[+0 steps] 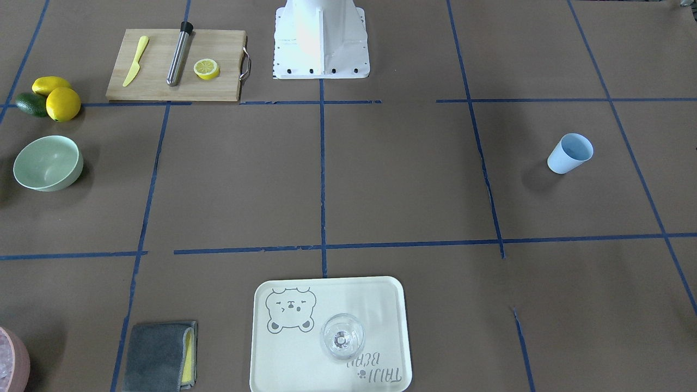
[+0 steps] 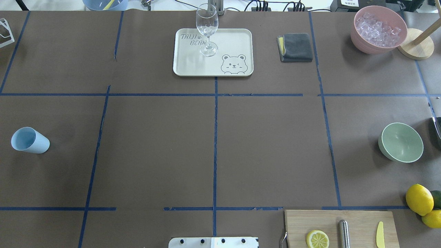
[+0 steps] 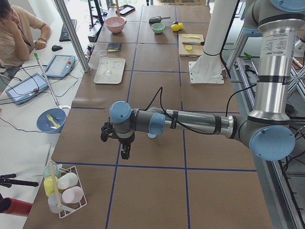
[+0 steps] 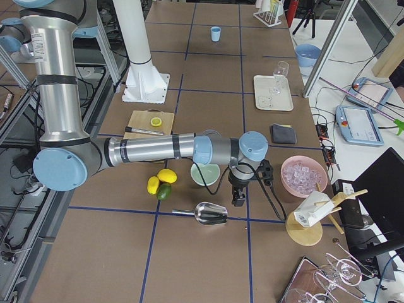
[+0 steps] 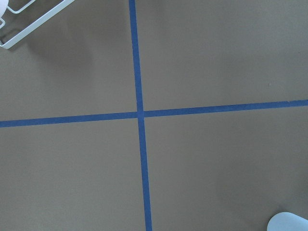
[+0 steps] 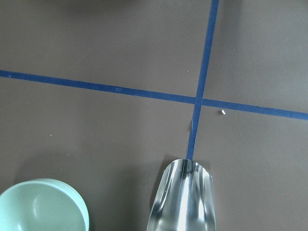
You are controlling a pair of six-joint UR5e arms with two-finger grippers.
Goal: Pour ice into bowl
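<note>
Silver right arm (image 4: pixel 151 149) horizontal, gripper (image 4: pixel 238 198) downward

One green bowl (image 2: pixel 400 142), one pink bowl (image 2: pixel 378 29), one blue cup (image 2: pixel 30 140), one glass (image 2: pixel 207 27), one tray (image 2: pixel 193 63), two lemons (image 2: pixel 419 199).

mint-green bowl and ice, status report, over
Left gripper, right gripper: state unclear. Round pale mint-green bowl empty; clear ice cubes sit in pink bowl. Shiny metal scoop lies near mint-green bowl.
</note>
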